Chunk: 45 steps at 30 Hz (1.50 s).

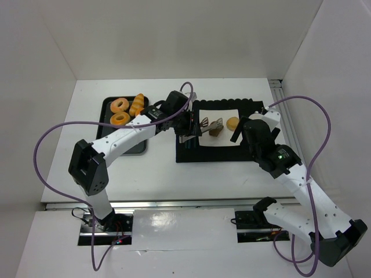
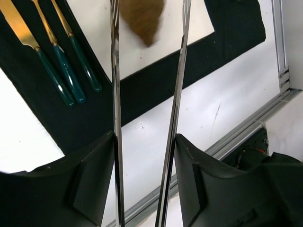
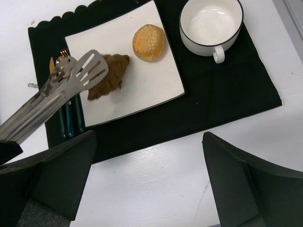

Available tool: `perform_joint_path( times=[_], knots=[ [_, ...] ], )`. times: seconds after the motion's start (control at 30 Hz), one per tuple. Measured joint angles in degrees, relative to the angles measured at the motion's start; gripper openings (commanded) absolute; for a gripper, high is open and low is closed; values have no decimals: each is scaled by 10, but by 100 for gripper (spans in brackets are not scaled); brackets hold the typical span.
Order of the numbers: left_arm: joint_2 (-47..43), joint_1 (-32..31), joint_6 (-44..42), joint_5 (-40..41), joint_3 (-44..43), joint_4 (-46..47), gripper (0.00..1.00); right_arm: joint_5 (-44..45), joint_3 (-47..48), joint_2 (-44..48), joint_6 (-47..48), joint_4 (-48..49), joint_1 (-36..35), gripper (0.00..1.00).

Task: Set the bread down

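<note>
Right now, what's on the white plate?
A round bun and a darker croissant lie apart on the plate. The tongs cover the croissant's left end.

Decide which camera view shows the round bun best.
Right wrist: the round bun lies whole and unblocked on the white plate. Top external shows it small; left wrist misses it.

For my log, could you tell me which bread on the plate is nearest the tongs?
The dark brown pointed one, at the tongs' tips; the round golden bun lies apart.
</note>
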State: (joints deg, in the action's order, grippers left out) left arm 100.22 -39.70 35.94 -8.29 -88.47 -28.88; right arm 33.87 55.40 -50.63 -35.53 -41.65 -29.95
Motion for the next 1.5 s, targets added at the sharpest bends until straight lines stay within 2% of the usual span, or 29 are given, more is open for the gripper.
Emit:
perform_joint_path(
  times=[0.3, 0.47, 0.6, 0.73, 0.93, 1.03, 1.17, 1.33, 1.5],
  knots=[
    [-2, -2, -10, 27, -8, -17, 58, 0, 0, 0, 0, 0, 0, 100],
    [-52, -1, -10, 109, 12, -35, 55, 0, 0, 2, 0, 0, 0, 100],
    [-140, 14, 6, 191, 67, -43, 55, -1, -2, 6, 0, 0, 0, 100],
    [-205, 35, 40, 261, 167, -31, 56, -9, -8, 5, -4, 2, 0, 100],
    [-175, 42, 80, 303, 279, -10, 56, -18, -11, -11, -4, 6, 0, 100],
    [-139, 39, 96, 307, 290, 2, 65, -19, -12, -15, -4, 7, 0, 100],
    [-110, 38, 110, 309, 302, 15, 89, -26, -19, -18, -4, 14, 4, 100],
    [-79, 37, 120, 306, 292, 9, 95, -40, -34, -46, -4, 27, 6, 100],
    [-70, 33, 104, 299, 233, -17, 96, -55, -35, -118, -5, 35, 14, 100]
  ],
)
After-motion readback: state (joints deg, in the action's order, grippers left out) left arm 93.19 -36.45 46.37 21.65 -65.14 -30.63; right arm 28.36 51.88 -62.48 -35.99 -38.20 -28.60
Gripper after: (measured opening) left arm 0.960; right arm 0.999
